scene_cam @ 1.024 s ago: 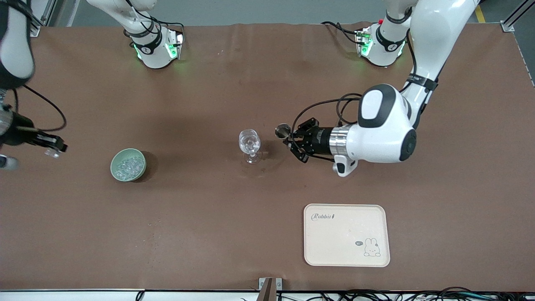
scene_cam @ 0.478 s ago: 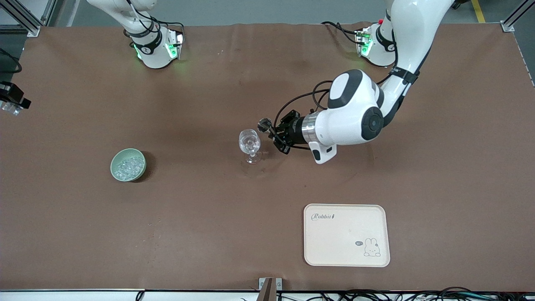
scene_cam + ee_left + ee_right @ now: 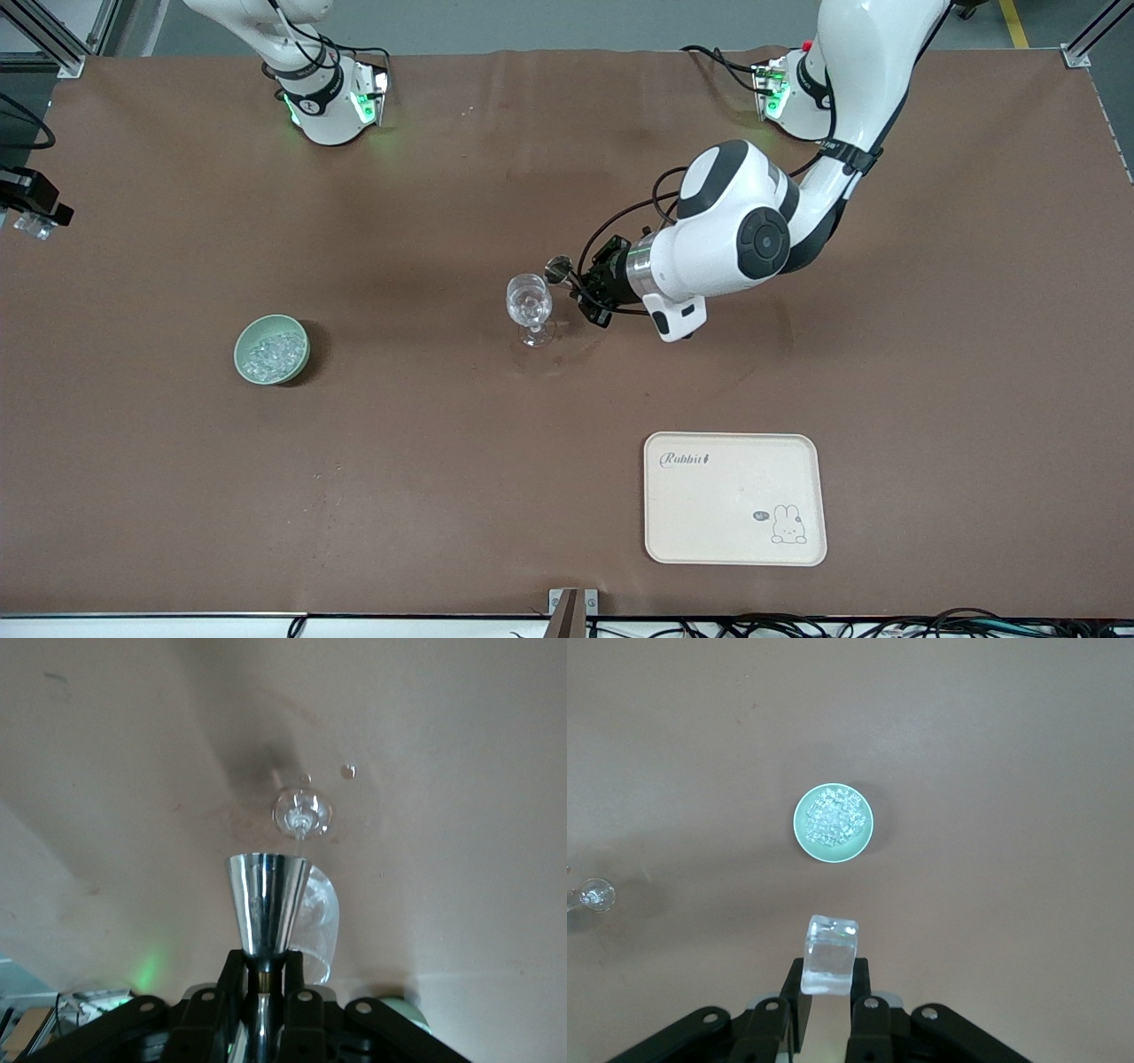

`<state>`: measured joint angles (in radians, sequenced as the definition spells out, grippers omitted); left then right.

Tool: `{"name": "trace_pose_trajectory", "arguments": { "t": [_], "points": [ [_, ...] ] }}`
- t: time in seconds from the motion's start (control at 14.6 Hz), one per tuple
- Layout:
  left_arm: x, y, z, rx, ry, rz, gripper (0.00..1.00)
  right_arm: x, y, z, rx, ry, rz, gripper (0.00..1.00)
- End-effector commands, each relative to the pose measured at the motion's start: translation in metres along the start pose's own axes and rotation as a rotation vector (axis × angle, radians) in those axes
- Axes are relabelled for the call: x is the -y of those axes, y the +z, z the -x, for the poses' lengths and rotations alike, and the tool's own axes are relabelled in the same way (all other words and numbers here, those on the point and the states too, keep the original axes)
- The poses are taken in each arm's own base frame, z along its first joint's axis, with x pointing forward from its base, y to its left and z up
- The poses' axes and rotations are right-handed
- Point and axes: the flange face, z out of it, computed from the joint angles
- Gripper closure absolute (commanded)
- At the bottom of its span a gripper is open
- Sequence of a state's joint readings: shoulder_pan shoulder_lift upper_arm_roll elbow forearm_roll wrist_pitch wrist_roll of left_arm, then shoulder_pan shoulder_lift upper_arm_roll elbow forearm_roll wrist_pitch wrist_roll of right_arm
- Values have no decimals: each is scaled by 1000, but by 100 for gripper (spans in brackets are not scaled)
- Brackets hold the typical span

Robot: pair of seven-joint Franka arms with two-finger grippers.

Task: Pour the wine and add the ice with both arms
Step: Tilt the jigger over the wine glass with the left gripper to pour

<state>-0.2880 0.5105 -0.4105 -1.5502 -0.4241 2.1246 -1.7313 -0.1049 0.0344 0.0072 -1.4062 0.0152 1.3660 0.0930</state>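
the left end effector grips a steel jigger tipped beside the wine glass, while the right end effector clamps an ice cube above the bench.

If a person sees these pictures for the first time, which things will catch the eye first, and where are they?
The left tool holds a shiny metal jigger, tipped over the wine glass standing mid-table. The right tool hangs high at the right arm's end of the table, shut on a clear ice cube. A green bowl of ice sits toward that end, and a cream rabbit tray lies nearer the front camera.
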Motion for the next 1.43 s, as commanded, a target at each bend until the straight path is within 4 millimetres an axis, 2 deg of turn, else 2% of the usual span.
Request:
{"name": "trace_pose_trajectory", "arguments": {
  "t": [0.0,0.2,0.34,0.48,0.61,0.68,1.02,1.23,1.37],
  "points": [
    [4,4,9,-39,-1,15,99,4,-2,2,-4,-12,2,99],
    [5,5,12,-44,1,14,99,6,-3,2,-7,-14,1,99],
    [8,11,22,-45,5,29,99,6,-3,2,-9,-14,1,99],
    [8,13,22,-91,19,41,99,6,-3,2,-11,-14,0,99],
    [12,27,28,-149,9,40,99,6,-3,2,-13,-14,-1,99],
    [11,25,33,-165,12,54,99,6,-3,2,-13,-14,-1,99],
    [8,34,35,-208,-3,65,99,9,-4,1,-19,-19,-1,99],
    [0,37,33,-242,-33,89,99,10,-4,1,-19,-20,-1,99],
    [3,43,45,-262,-18,99,99,10,-4,1,-19,-20,-1,99]
  ]
}}
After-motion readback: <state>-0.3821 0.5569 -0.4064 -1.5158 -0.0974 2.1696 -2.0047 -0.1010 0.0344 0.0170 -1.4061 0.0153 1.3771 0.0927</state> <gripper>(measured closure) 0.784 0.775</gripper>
